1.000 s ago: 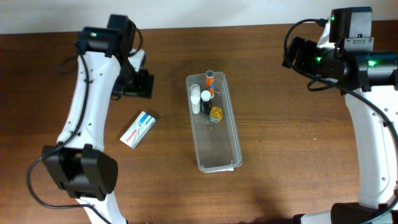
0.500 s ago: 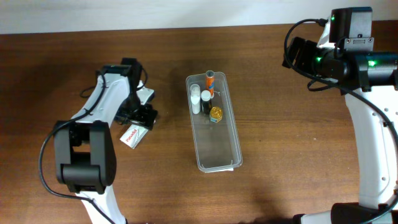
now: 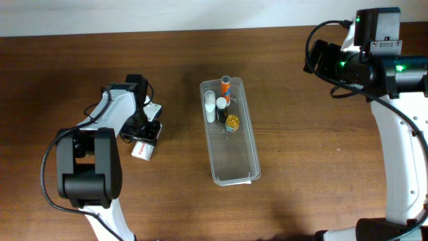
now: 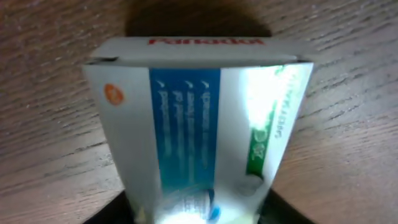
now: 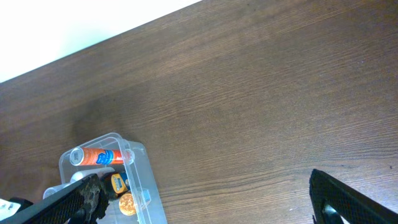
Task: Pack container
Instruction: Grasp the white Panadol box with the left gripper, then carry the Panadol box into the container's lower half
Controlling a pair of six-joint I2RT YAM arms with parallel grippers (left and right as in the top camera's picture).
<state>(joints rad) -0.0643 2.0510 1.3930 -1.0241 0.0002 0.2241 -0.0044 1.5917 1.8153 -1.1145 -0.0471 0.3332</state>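
The container point(image 3: 235, 159), a long clear tub, lies mid-table and holds an orange tube point(image 3: 226, 86), white bottles point(image 3: 210, 104) and a gold-capped jar point(image 3: 232, 122) at its far end. A white, blue and green medicine box point(image 3: 140, 149) lies on the table to its left. My left gripper point(image 3: 144, 131) sits low over that box; in the left wrist view the box point(image 4: 199, 124) fills the gap and both dark fingers are closing in on its sides. My right gripper point(image 5: 205, 205) hangs open high at the right, over bare wood, with the container's far end point(image 5: 142, 182) at the lower left.
The near half of the container holds nothing. A pale wall runs along the table's far edge point(image 3: 214, 30). Cables trail from the left arm point(image 3: 93, 110) across the wood.
My left arm has swung from the table's back down onto the medicine box, and its jaws have closed in on the box. The right arm has not moved.
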